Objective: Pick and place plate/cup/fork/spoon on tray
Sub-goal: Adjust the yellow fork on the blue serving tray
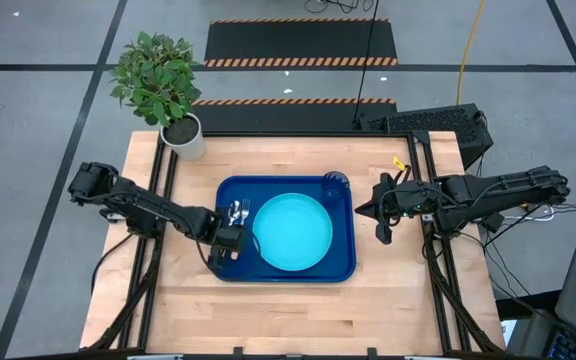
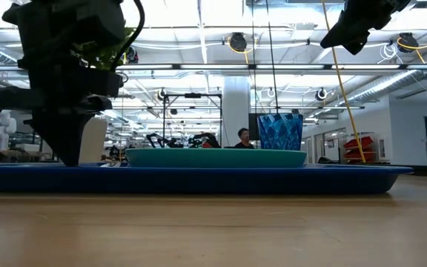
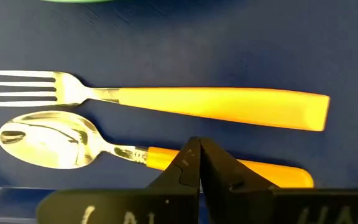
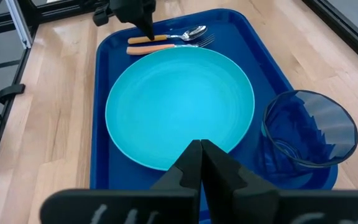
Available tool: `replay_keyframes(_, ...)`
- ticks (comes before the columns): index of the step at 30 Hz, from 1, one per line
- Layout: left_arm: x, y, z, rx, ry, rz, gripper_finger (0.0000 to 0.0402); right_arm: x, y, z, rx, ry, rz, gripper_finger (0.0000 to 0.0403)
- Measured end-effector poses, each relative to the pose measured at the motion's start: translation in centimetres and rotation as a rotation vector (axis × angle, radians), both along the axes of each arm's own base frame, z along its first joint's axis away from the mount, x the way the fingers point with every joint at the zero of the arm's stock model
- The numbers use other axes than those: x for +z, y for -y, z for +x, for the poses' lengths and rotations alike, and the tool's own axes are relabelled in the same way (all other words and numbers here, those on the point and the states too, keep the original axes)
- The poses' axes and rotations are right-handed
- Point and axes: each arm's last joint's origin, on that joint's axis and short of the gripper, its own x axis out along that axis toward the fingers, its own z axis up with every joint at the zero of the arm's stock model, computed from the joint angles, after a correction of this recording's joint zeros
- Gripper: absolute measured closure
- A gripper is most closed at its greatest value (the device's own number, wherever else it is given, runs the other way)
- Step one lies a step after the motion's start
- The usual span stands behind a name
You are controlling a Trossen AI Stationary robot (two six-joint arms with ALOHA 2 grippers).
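Observation:
The dark blue tray (image 1: 340,268) lies in the middle of the table. On it rest the turquoise plate (image 1: 292,230), the dark blue cup (image 1: 336,186) upright at its far right corner, and the fork (image 3: 197,102) and the spoon (image 3: 48,138) side by side on its left strip. My left gripper (image 3: 199,148) is shut and points down over the spoon's orange handle; it also shows in the right wrist view (image 4: 150,34). My right gripper (image 1: 381,222) is shut and empty, raised beside the tray's right edge. My left gripper's shut fingertips stand over the middle of the spoon's handle (image 3: 160,158), coming from above and pointing down. The fingers themselves hide the spot, and I cannot tell whether they touch the handle. The spoon lies flat on the tray.
A white plant pot (image 1: 186,135) with a green plant stands at the table's far left corner. Bare wood lies along the near edge in front of the tray. A person shows far off in the room behind the table.

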Motion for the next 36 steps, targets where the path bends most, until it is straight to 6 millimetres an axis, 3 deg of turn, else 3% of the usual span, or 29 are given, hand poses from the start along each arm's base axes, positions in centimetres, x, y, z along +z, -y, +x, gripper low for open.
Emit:
replay_keyframes(16, -0.7, -2.5, 0.7, 0.034, 0.068, -0.003, 0.0401, 0.0, 0.0, 0.0, 0.001, 0.000, 0.000, 0.0403)
replay_keyframes(23, -1.3, -2.6, 0.1, 0.047, 0.037, -0.005, 0.0401, 0.0, 0.0, 0.0, 0.001, 0.000, -0.001, 0.0403)
replay_keyframes(36, -1.2, -2.0, 0.7, 0.035, 0.108, -0.033, 0.0400, 0.0, 0.0, 0.0, -0.001, 0.000, 0.001, 0.0403)
